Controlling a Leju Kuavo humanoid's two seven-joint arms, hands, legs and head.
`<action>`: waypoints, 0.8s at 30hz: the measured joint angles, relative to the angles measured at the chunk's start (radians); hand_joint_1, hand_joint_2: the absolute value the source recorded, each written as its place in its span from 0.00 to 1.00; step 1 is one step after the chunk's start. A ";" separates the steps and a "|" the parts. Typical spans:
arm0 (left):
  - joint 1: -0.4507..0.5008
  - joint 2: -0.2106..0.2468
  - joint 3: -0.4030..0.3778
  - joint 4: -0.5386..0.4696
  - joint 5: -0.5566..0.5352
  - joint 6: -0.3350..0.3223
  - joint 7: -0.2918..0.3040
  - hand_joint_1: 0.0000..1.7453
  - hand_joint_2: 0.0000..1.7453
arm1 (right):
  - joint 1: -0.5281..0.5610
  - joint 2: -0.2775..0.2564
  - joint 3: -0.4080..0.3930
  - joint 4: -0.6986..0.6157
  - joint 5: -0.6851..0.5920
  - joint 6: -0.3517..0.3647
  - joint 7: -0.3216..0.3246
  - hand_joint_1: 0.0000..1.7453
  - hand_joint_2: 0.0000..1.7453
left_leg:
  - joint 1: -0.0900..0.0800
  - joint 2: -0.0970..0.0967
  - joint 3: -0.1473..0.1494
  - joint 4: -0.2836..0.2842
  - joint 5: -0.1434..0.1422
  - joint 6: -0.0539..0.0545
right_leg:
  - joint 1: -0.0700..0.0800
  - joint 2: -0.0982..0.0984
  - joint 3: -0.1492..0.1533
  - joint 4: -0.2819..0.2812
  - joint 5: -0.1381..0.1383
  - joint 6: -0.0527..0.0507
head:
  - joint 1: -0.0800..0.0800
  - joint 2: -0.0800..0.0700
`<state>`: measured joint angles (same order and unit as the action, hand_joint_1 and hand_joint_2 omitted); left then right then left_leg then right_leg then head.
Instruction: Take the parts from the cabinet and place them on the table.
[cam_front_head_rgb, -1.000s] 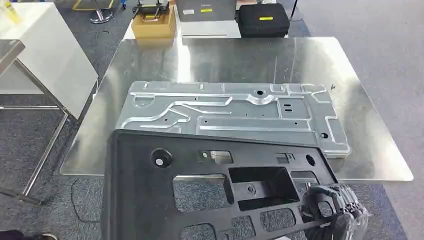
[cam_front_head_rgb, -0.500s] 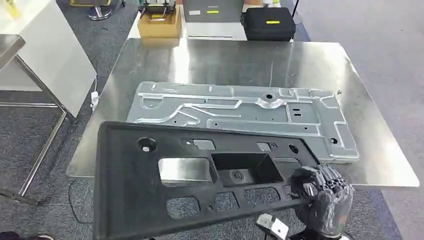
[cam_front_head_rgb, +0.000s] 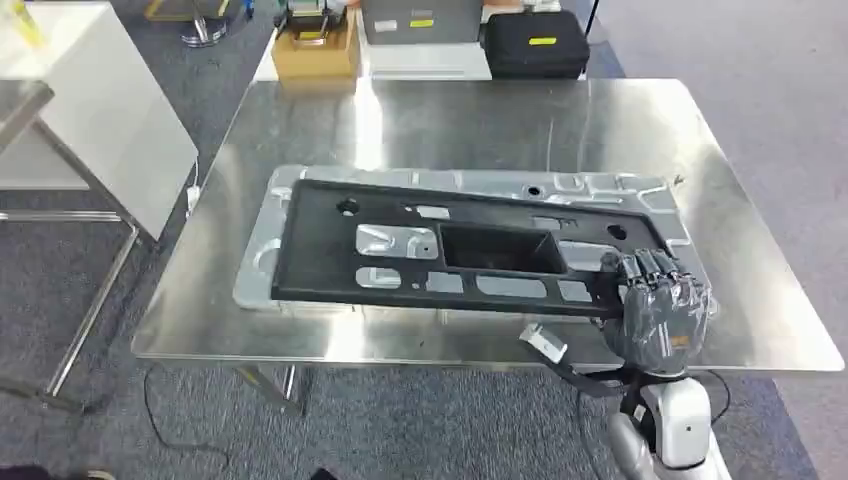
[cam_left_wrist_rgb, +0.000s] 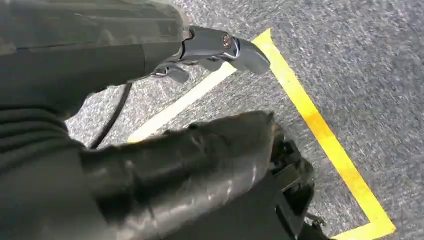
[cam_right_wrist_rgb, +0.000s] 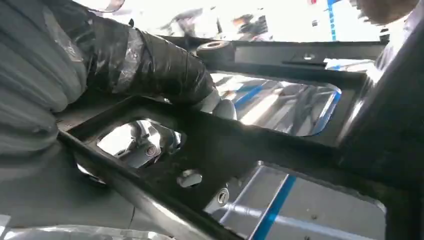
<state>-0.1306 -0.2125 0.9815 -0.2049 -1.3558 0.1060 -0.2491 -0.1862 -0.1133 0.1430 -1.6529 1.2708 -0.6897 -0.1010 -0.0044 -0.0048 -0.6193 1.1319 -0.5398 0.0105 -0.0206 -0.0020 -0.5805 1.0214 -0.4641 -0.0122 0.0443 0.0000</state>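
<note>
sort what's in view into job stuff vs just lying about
Job: black plastic panel, gripped by the right hand; grey metal plate beneath it; steel table.
Lying about: cardboard box, black case, white table.

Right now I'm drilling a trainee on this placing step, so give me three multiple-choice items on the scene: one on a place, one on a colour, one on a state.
1. Where is the black panel?
A. over the grey metal plate on the table
B. on the carpet
C. on the white side table

2. What colour is the case beyond the table's far edge?
A. red
B. black
C. white

3. What is the right hand doing?
A. hanging free at the robot's side
B. resting flat on bare table
C. gripping the panel's right end

Answers:
1 A, the black panel covers most of the grey metal plate on the table.
2 B, the case is black with a yellow label.
3 C, the right hand is wrapped round the panel's frame.
</note>
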 joint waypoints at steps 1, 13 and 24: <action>-0.001 0.000 -0.004 0.000 -0.001 -0.002 0.003 0.00 0.00 | -0.017 -0.005 -0.002 0.018 0.016 0.003 0.015 0.97 1.00 | 0.005 0.000 -0.036 0.074 -0.032 -0.005 | 0.000 0.000 0.000 0.000 0.000 0.000 | 0.000 0.000; -0.008 -0.002 -0.034 0.000 -0.018 -0.012 0.021 0.00 0.00 | -0.139 -0.045 -0.016 0.209 0.134 0.062 0.141 0.97 1.00 | 0.016 0.000 0.023 -0.105 0.091 -0.015 | -0.002 0.004 0.002 0.014 -0.015 0.025 | 0.000 0.000; -0.021 -0.006 -0.061 0.000 -0.019 -0.018 0.031 0.00 0.00 | -0.198 -0.057 -0.009 0.374 0.204 0.143 0.252 0.94 1.00 | 0.011 -0.006 0.034 -0.107 0.081 0.035 | -0.002 0.002 -0.075 0.103 0.013 0.042 | 0.002 0.000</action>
<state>-0.1512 -0.2186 0.9209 -0.2049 -1.3748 0.0885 -0.2178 -0.3840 -0.1705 0.1339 -1.2784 1.4744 -0.5468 0.1510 0.0064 -0.0112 -0.5858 1.0248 -0.4585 0.0452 -0.0230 0.0002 -0.6556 1.1241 -0.4513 0.0295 0.0465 0.0000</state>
